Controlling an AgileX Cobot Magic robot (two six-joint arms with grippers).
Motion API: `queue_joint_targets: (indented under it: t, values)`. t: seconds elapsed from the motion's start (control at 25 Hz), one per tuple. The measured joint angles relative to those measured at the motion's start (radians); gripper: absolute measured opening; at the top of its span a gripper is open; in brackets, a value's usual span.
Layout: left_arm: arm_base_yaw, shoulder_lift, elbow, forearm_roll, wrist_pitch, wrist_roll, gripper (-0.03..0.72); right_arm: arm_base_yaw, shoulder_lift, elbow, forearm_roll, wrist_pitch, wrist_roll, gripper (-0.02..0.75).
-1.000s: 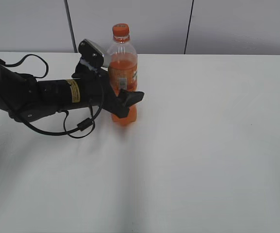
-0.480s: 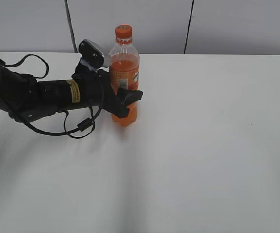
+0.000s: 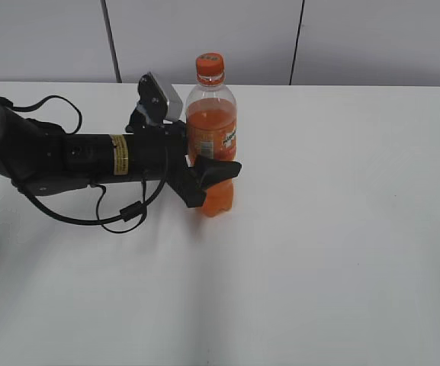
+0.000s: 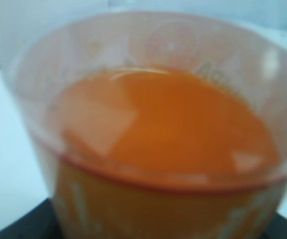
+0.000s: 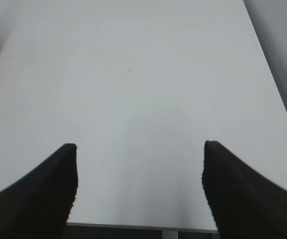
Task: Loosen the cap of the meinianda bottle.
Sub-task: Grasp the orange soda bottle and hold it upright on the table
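The meinianda bottle stands upright on the white table, clear plastic with orange liquid and an orange label. Its small orange cap is on top. My left gripper is shut on the bottle's lower body, reaching in from the left. In the left wrist view the bottle fills the frame, blurred and very close. My right gripper is open and empty over bare table; it does not show in the exterior view.
The white table stretches to the right and front of the bottle. A grey panelled wall runs behind the table's far edge. The table's edge shows at the right of the right wrist view.
My left gripper has carried the bottle to the right and a little toward the front, still upright.
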Motion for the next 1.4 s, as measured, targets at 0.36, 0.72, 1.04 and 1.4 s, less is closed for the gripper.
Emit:
queue_joint_targets:
  t: [0.36, 0.72, 1.04, 1.4]
  values:
    - [-0.002, 0.000, 0.000, 0.237, -0.119, -0.106, 0.417, 0.000, 0.000, 0.000, 0.000, 0.001, 0.000, 0.586]
    - [-0.002, 0.000, -0.001, 0.338, -0.129, -0.120, 0.417, 0.000, 0.167, -0.093, 0.000, 0.036, 0.000, 0.586]
    - [-0.002, 0.000, -0.001, 0.339, -0.129, -0.121, 0.417, 0.000, 0.527, -0.339, 0.007, 0.130, 0.000, 0.586]
    - [-0.002, 0.000, -0.002, 0.352, -0.131, -0.121, 0.417, 0.000, 0.855, -0.638, 0.038, 0.200, 0.000, 0.471]
